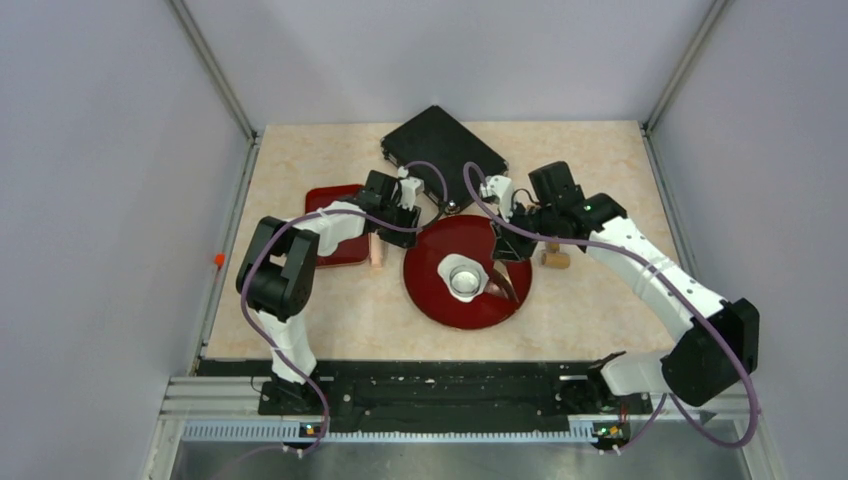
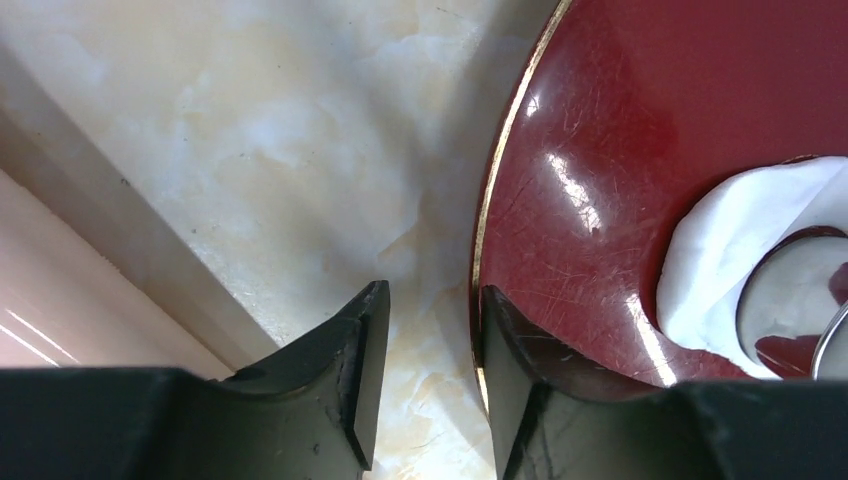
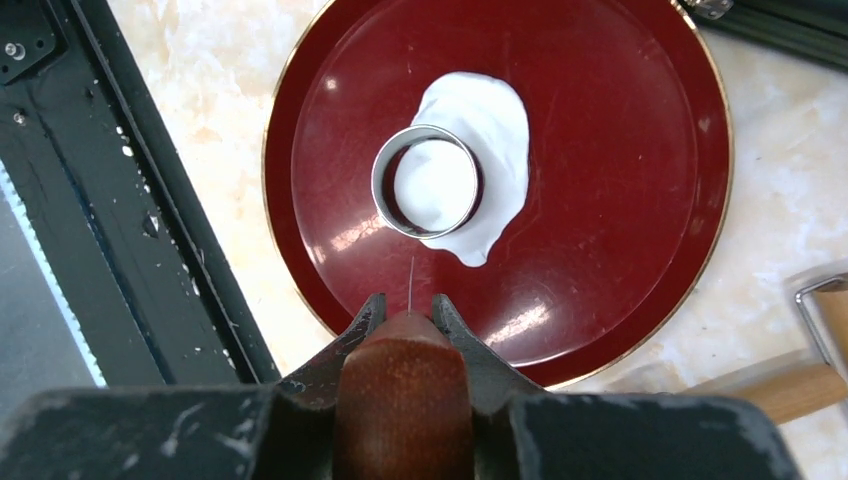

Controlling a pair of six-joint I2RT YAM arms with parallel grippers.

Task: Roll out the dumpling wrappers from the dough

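Observation:
The dough (image 3: 495, 120) lies as a flat ragged white patch on the round red plate (image 3: 620, 200), with a metal ring cutter (image 3: 380, 185) standing on its near side. Whether the white round inside the ring is a separate dumpling wrapper, I cannot tell. My right gripper (image 3: 408, 300) hovers over the plate's back right part, shut on a brown wooden-handled tool (image 3: 405, 400) whose thin pin points at the ring. My left gripper (image 2: 433, 290) hangs at the plate's (image 2: 620, 120) left rim with a gap between its jaws and only table and the rim showing in it. The dough (image 2: 710, 250) lies to its right.
A rectangular red tray (image 1: 335, 225) lies left of the plate (image 1: 440, 300), with a pale pink object (image 1: 377, 255) beside it. A black box (image 1: 440, 150) stands at the back. A wooden-handled utensil (image 1: 555, 260) rests right of the plate.

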